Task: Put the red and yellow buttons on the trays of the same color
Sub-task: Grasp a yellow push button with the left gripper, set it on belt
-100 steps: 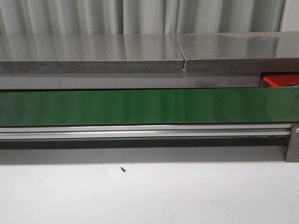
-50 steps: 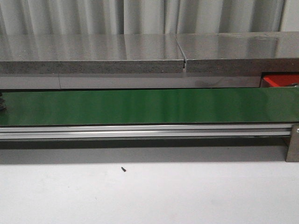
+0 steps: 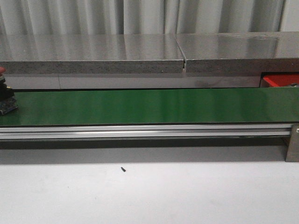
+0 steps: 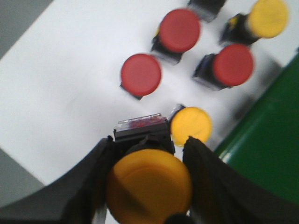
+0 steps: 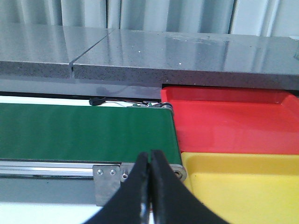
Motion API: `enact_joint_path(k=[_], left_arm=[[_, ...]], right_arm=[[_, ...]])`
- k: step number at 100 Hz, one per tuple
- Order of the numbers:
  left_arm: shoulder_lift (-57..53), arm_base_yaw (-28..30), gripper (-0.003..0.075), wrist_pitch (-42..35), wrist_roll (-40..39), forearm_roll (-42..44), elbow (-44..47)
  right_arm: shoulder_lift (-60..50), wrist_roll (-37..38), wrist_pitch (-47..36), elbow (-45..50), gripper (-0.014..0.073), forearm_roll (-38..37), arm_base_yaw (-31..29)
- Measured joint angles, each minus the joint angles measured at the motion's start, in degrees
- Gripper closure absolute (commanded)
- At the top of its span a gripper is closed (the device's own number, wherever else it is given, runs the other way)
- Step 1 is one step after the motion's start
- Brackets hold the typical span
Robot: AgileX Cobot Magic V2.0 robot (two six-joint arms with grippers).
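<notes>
Long green conveyor belt (image 3: 149, 106) spanning the front view from edge to edge, on a silver aluminium rail (image 3: 140, 131), with a grey speckled stone ledge (image 3: 93, 53) behind it and a white surface (image 3: 149, 196) in front. At the belt's right end, in the right wrist view, a bright red plastic tray (image 5: 233, 121) sits just beyond the roller, and a bright yellow plastic tray (image 5: 243, 184) lies beside it on the nearer side, the two rims touching. Only a corner of the red tray shows in the front view.

At the far left edge of the belt in the front view, a dark-bodied button (image 3: 6, 99) with a red top is partly cut off by the frame.

Left claw (image 4: 147, 186): black fingers clamped on a large yellow round-capped push button (image 4: 148, 184) with a black body. Beyond it on the white surface stand three red round-capped buttons (image 4: 141, 74) and two yellow round-capped buttons (image 4: 191, 124), apart from one another, near the belt's edge.

Right claw (image 5: 150, 186): black fingers pressed together, holding nothing, poised near the belt's end bracket.
</notes>
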Motion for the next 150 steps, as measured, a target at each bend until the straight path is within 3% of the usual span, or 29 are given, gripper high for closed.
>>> enact_joint_path(k=[28,60,67,82,90,102,109,116,126,150], left_arm=[[1.2,-11.2,0.0575,4.4,0.0,-0.3,-6.9],[10.2,-20.1,0.0559,3.8,0.1,-0.3,-7.7],[11.4,-20.8,0.0487,3.7,0.2,-0.4,-7.7],[12.6,-21.2,0.0211,3.4,0.2,-1.0,-8.3],[12.6,-21.3,0.0171,3.4,0.2,-1.1,-9.0],[11.3,-22.0,0.0215,2.0,0.3,-1.1,-9.6],[9.1,-23.4,0.0300,1.3,0.4,-1.0,-9.6],[6.0,-25.2,0.0456,0.0,0.4,-0.9,-9.4],[0.6,-28.8,0.0742,-2.2,1.0,-0.3,-7.7],[-10.9,-37.7,0.0739,-6.6,1.8,2.1,2.2]], right_arm=[[0.0,0.0,0.0,0.0,0.0708,0.0,0.0],[0.0,0.0,0.0,0.0,0.0708,0.0,0.0],[0.0,0.0,0.0,0.0,0.0708,0.0,0.0],[0.0,0.0,0.0,0.0,0.0708,0.0,0.0],[0.0,0.0,0.0,0.0,0.0708,0.0,0.0],[0.0,0.0,0.0,0.0,0.0708,0.0,0.0],[0.0,0.0,0.0,0.0,0.0708,0.0,0.0],[0.0,0.0,0.0,0.0,0.0708,0.0,0.0],[0.0,0.0,0.0,0.0,0.0708,0.0,0.0],[0.0,0.0,0.0,0.0,0.0708,0.0,0.0]])
